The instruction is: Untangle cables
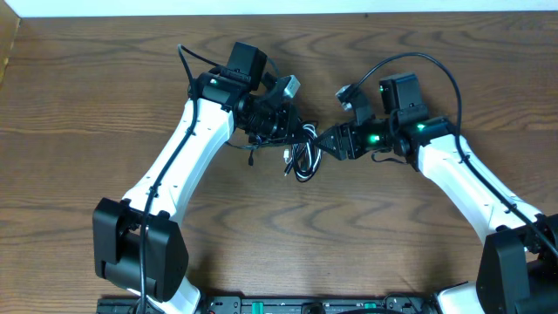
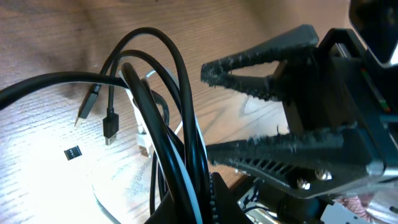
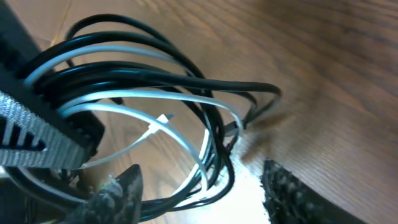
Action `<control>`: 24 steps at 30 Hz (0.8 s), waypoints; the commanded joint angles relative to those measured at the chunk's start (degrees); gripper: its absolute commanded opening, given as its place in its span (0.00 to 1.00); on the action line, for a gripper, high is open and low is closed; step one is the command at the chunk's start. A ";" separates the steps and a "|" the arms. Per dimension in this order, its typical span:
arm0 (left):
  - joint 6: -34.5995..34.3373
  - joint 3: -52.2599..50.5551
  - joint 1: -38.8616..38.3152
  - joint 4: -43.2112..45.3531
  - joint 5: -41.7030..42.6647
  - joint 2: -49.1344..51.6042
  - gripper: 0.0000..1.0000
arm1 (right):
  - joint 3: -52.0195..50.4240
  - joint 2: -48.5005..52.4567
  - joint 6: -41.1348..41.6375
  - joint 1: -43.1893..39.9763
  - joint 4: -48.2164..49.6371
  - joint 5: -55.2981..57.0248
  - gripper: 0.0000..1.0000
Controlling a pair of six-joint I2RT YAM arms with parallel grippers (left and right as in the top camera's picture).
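**Overhead.** Cables [image 1: 301,157]: black and white loops bunched mid-tabletop [image 1: 87,105], between the two arms. Left fingers [image 1: 281,129] are in among the strands at the bundle's upper left; their gap is not legible from here. Right fingers [image 1: 336,139] are at the bundle's right edge, and contact is unclear.

**Left wrist.** There is a small dark mark [image 2: 73,152] with pale dots on the tabletop, too small to read. Black cables [image 2: 180,93] arch up from the lower centre, running in against the left fingers [image 2: 217,199]. A white strand lies behind them. Two black plugs [image 2: 111,124] are at left, low over the wood. Right fingers [image 2: 267,56], serrated, face the camera and are spread fairly wide with nothing between them.

**Right wrist.** Left fingers [image 3: 31,134] are at the left edge, closed tight on the cables [image 3: 155,81], black and white strands together. Right fingers [image 3: 121,190] are along the bottom edge, well parted. The loops' lower end hangs between them, nearer the left-hand one and not pinched. I cannot tell whether it touches.
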 commanded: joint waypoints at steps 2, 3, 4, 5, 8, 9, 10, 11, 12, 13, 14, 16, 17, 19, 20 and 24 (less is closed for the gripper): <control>-3.67 -0.07 -0.55 -0.55 -0.24 -0.96 0.08 | 0.11 -0.17 -1.31 1.97 0.17 1.90 0.52; -4.33 -0.07 -0.72 -0.59 -0.04 -0.96 0.08 | 0.11 -0.17 -0.66 2.40 0.17 3.85 0.49; -5.01 -0.07 -0.90 -0.59 -0.07 -0.96 0.08 | 0.11 -0.17 0.48 2.91 0.17 6.34 0.47; -5.46 -0.07 -1.09 -0.61 0.00 -0.96 0.08 | 0.11 -0.17 2.01 3.45 0.11 9.66 0.42; -5.73 -0.07 -1.66 -0.74 0.35 -0.96 0.08 | 0.09 -0.17 6.60 4.70 -0.15 19.34 0.34; -6.05 -0.07 -1.84 -0.87 0.33 -0.96 0.08 | 0.09 -0.17 7.91 5.05 -0.26 22.56 0.31; -6.05 -0.07 -2.08 -1.03 0.35 -0.96 0.08 | 0.07 -0.17 9.22 5.29 -0.39 25.16 0.28; -6.05 -0.07 -2.27 -1.25 0.35 -0.96 0.08 | 0.07 -0.17 11.28 5.42 -0.79 28.74 0.25; -6.05 -0.07 -2.40 -1.51 0.35 -0.96 0.08 | 0.07 -0.17 12.68 5.42 -1.07 31.01 0.23; -6.05 -0.07 -2.49 -1.88 0.37 -0.96 0.08 | 0.07 -0.17 14.29 5.42 -1.55 33.55 0.22; -6.05 -0.07 -2.51 -2.14 0.37 -0.96 0.08 | 0.04 -0.17 15.13 5.42 -1.86 35.15 0.23; -6.03 -0.07 -2.51 -2.95 0.37 -0.96 0.08 | 0.04 -0.13 15.52 5.35 -2.19 37.38 0.24; -6.03 -0.07 -2.51 -3.19 0.37 -0.96 0.08 | 0.04 -0.13 15.50 5.33 -2.29 37.88 0.24; -6.01 -0.07 -2.51 -3.56 0.37 -0.96 0.08 | 0.04 -0.13 15.52 5.16 -2.80 39.21 0.24; -6.01 -0.07 -2.51 -3.58 0.37 -0.96 0.08 | 0.04 -0.13 15.65 5.09 -3.17 39.95 0.24; -6.01 -0.07 -2.51 -3.63 0.35 -0.96 0.17 | 0.04 -0.13 19.50 3.91 -6.34 42.95 0.23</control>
